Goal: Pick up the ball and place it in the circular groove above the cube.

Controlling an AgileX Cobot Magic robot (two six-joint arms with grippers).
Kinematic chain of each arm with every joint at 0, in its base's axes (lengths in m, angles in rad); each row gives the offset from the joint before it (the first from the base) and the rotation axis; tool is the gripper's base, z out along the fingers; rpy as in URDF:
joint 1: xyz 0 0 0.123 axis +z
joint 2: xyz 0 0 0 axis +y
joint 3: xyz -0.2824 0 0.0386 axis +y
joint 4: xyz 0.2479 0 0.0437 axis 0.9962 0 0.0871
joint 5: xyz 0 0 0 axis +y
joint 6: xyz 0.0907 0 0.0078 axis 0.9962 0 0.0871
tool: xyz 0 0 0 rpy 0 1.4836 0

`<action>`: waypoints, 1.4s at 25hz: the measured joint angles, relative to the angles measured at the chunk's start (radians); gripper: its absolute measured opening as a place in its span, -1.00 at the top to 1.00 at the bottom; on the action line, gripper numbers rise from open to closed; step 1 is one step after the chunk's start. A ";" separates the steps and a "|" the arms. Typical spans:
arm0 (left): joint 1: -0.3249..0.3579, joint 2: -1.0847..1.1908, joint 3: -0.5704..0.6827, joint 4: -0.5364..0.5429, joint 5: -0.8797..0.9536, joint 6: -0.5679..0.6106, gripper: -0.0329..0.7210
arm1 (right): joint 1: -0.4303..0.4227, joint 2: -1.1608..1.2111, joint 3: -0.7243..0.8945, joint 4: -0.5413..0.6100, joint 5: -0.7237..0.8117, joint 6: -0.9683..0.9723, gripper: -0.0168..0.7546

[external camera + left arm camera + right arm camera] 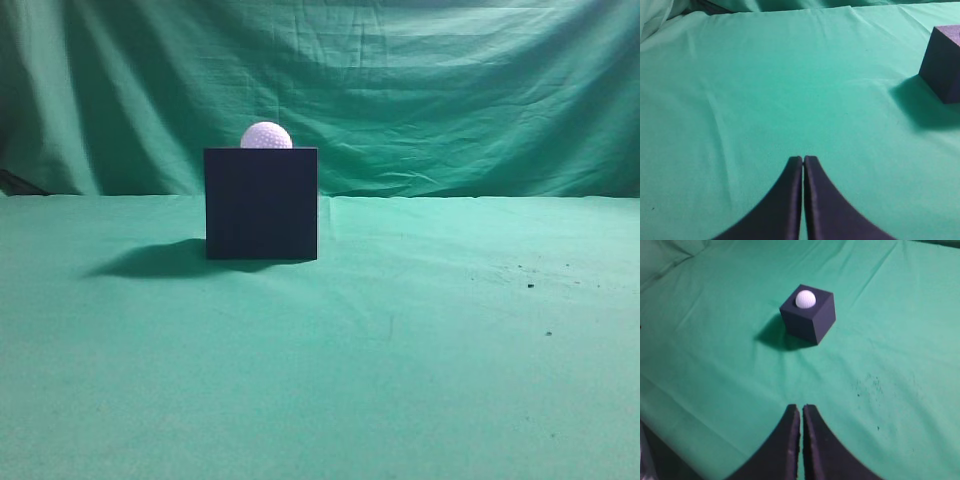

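Note:
The white dimpled ball [266, 135] sits in the top of the dark cube [261, 205], left of centre on the green cloth. In the right wrist view the ball [805, 299] rests in the groove on the cube [810, 317], well ahead of my right gripper [801, 407], which is shut and empty. In the left wrist view only a corner of the cube [944, 65] shows at the right edge; the ball is out of that view. My left gripper [803, 159] is shut and empty, far from the cube. Neither gripper shows in the exterior view.
A green cloth covers the table [420, 350] and hangs as a backdrop [450, 90]. Small dark specks [530, 285] lie on the cloth at the right, also in the right wrist view [867, 385]. The cube casts a shadow to its left.

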 joint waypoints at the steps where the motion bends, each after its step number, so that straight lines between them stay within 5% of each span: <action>1: 0.000 0.000 0.000 0.000 0.000 0.000 0.91 | 0.000 -0.032 0.013 0.002 0.014 0.000 0.96; 6: 0.000 0.000 0.000 0.000 0.000 0.000 0.91 | 0.000 -0.118 0.025 -0.016 0.094 -0.002 0.96; 14: 0.000 0.000 0.000 0.000 0.000 0.000 0.91 | -0.004 -0.152 0.070 -0.121 0.019 -0.061 0.96; 24: 0.000 0.000 0.000 0.000 0.000 0.000 0.91 | -0.365 -0.466 0.562 -0.130 -0.519 -0.101 0.96; 35: 0.000 0.000 0.000 0.000 0.000 0.000 0.91 | -0.605 -0.560 0.887 -0.013 -0.618 -0.101 0.96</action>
